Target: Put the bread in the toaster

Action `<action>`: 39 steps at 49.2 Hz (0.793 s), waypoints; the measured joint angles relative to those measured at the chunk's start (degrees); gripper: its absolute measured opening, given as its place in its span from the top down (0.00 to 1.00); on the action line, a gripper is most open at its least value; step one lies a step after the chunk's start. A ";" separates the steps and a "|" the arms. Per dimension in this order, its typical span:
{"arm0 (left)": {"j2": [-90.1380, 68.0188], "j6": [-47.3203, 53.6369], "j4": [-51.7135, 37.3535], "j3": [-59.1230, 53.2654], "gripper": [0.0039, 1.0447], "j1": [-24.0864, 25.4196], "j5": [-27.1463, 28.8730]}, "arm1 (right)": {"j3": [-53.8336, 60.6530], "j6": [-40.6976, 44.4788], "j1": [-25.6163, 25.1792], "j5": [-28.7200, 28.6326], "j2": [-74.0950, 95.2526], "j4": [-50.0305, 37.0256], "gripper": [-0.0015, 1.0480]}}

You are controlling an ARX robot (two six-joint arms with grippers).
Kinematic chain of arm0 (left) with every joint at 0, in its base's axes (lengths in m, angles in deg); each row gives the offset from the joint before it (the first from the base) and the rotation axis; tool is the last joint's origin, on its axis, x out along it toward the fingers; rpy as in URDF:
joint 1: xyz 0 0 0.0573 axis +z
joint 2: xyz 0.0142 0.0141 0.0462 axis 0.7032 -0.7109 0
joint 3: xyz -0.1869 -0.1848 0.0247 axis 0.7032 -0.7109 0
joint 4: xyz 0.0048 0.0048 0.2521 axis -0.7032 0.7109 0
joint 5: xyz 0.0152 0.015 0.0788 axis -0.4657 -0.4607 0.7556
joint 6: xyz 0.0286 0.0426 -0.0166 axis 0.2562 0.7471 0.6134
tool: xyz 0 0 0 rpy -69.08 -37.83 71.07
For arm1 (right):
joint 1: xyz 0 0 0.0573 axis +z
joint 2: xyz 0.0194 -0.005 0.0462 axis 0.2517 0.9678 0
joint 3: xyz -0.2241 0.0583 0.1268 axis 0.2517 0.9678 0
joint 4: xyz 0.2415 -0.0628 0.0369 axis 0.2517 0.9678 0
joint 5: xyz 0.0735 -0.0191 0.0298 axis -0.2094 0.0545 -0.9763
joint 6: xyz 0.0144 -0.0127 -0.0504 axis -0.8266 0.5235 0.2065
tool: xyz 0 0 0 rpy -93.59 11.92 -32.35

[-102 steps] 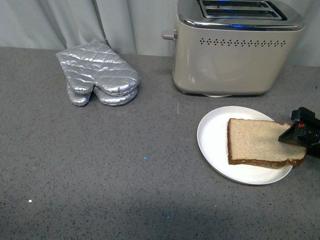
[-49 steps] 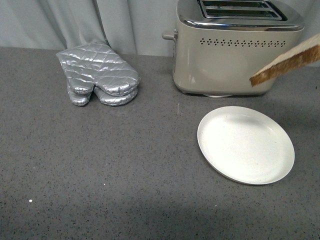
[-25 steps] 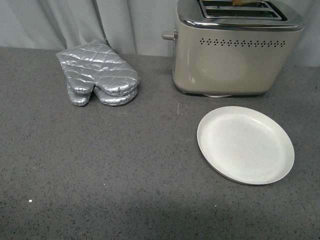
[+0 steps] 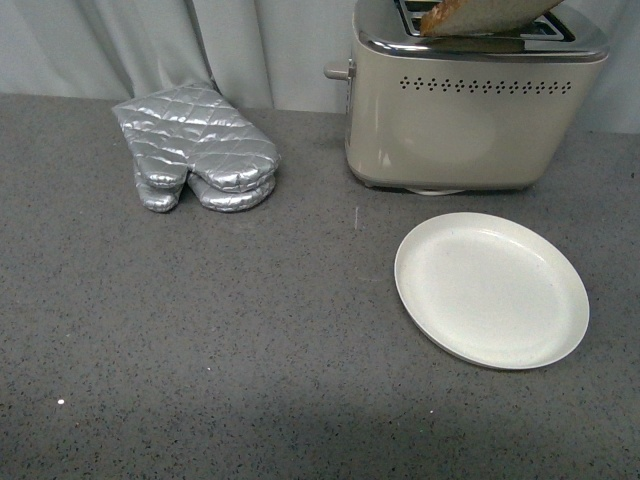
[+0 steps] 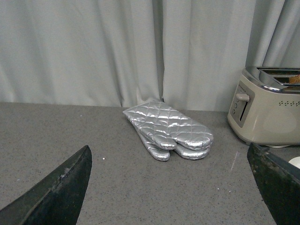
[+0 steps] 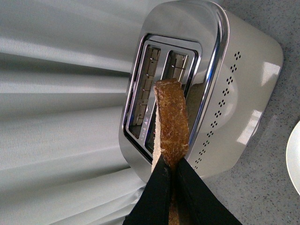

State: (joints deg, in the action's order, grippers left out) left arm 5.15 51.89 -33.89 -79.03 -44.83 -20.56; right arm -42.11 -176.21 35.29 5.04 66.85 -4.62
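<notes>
The beige toaster [image 4: 470, 110] with its chrome top stands at the back right of the counter. The bread [image 4: 485, 14], a brown-crusted slice, hangs edge-on just above the toaster's slots at the top of the front view. In the right wrist view my right gripper [image 6: 172, 169] is shut on the bread [image 6: 172, 122], which points at the slots of the toaster [image 6: 206, 89]. My left gripper [image 5: 171, 187] is open over bare counter, far from the toaster [image 5: 267, 110]. Neither arm shows in the front view.
An empty white plate [image 4: 490, 290] lies in front of the toaster. A silver quilted oven mitt [image 4: 195, 148] rests at the back left, also in the left wrist view as the mitt [image 5: 168, 129]. Grey curtains hang behind the counter.
The bread has left the plate, risen at the right and moved over the toaster's top, where its lower end now dips toward the slots. The plate is left empty.
</notes>
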 joint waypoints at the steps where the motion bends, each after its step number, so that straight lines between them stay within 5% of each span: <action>1: 0.00 -0.02 0.00 0.00 0.06 0.00 0.00 | -0.28 0.00 -0.09 0.00 0.26 0.04 0.99; 26: 0.00 0.00 0.00 0.00 0.06 0.00 0.02 | -9.75 -0.22 -2.14 -0.02 7.23 7.58 0.98; 39: 0.00 0.00 0.00 0.00 0.06 0.00 0.02 | -12.61 5.11 -3.08 0.46 8.96 5.40 0.56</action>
State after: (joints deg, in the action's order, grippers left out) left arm 5.15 51.89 -33.89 -79.03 -44.83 -20.54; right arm -54.72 -171.10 32.20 5.50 75.82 0.78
